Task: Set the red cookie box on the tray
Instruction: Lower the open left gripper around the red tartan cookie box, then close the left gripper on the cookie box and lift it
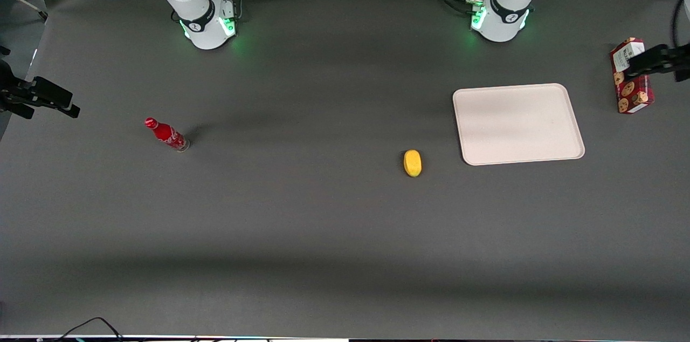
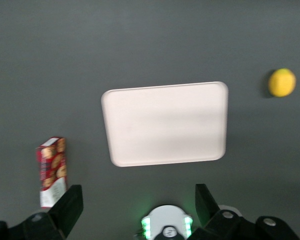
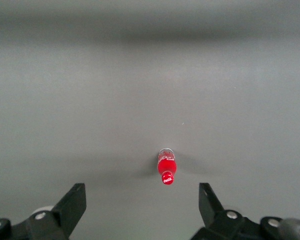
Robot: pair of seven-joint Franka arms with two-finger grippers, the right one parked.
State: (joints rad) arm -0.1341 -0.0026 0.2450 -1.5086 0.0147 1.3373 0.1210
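Red cookie box [image 1: 630,79] lay flat on the table [image 1: 302,234] at the working arm's end — beside the tray [image 1: 517,123], apart from it. Gripper [image 1: 641,61] hung over the box, fingers spread. Lemon [image 1: 412,163] lay near the tray's nearer corner; bottle [image 1: 167,135] stood well off toward the parked arm's end.

Red cookie box [image 1: 632,81] flat on table, beside cream tray [image 1: 517,123], apart

A robotics lab, by the look of it: two white arm bases [image 1: 498,13] glowing green are bolted to a wide bench [image 1: 302,234] under dark grey cloth, cables trail from them, and the arms' black grippers hang at the bench's left and right edges.
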